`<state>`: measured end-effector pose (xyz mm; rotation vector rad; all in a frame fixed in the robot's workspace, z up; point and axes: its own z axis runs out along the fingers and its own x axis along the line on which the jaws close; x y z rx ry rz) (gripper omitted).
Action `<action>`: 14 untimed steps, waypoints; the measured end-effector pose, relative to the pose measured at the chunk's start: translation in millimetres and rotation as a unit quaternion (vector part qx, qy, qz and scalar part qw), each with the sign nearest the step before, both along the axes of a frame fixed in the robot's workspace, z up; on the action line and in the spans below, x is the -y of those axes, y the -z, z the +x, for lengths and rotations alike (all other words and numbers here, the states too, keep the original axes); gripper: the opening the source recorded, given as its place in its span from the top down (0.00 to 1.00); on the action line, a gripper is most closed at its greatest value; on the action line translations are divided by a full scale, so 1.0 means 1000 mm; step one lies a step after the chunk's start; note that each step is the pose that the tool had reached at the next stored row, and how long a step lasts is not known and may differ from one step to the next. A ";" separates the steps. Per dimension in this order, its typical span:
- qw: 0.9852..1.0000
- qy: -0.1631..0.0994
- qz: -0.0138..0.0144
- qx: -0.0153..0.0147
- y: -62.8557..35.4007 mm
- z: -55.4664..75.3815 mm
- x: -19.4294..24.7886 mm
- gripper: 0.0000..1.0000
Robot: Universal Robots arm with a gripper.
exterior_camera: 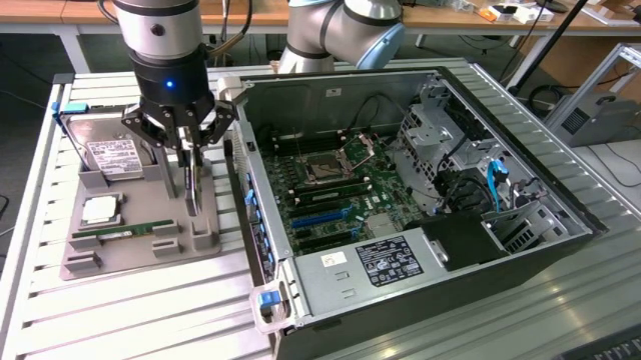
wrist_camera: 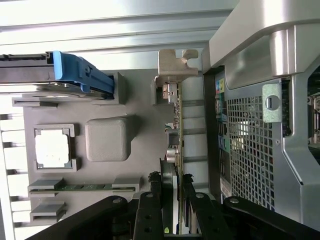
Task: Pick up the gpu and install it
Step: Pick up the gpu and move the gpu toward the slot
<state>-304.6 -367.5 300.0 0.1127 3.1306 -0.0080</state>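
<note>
The gpu (exterior_camera: 192, 193) is a thin dark card held on edge above the grey holder tray (exterior_camera: 140, 259), at the exterior view's left of the open computer case (exterior_camera: 561, 217). My gripper (exterior_camera: 188, 174) comes straight down over it, its two fingers pressed against the card's faces. In the wrist view the gpu (wrist_camera: 176, 125) runs edge-on away from the gripper (wrist_camera: 178, 202), ending in its silvery metal bracket (wrist_camera: 175, 62). The card's lower edge is clear above the tray's slot. Inside the case lies the motherboard (exterior_camera: 320, 187) with blue and black card slots (exterior_camera: 318, 217).
On the tray sit a silver hard drive (exterior_camera: 115, 154) with a blue handle (wrist_camera: 80, 75), a square processor (exterior_camera: 100, 210) and a green memory stick (exterior_camera: 120, 231). The case's perforated wall (wrist_camera: 250, 145) stands close beside the card. A second robot arm (exterior_camera: 346, 30) is behind the case.
</note>
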 end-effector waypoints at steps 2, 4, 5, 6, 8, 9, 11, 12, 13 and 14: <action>1.000 0.000 0.000 0.000 -0.0007 0.000 0.0000 0.73; 1.000 0.000 0.000 0.000 -0.0019 0.000 0.0000 0.73; 1.000 0.000 0.000 0.000 -0.0023 0.000 0.0000 0.73; 1.000 0.000 0.000 0.000 -0.0026 0.000 0.0000 0.73; 1.000 0.000 0.000 0.000 -0.0034 0.000 0.0000 0.73; 1.000 0.000 0.000 0.000 -0.0039 0.000 0.0000 0.73; 1.000 0.000 0.000 0.000 -0.0046 0.000 0.0000 0.73; 1.000 0.000 0.000 0.000 -0.0050 0.000 0.0000 0.73; 1.000 0.000 0.000 0.000 -0.0054 0.000 0.0000 0.73; 1.000 0.000 0.000 0.000 -0.0057 0.000 0.0000 0.73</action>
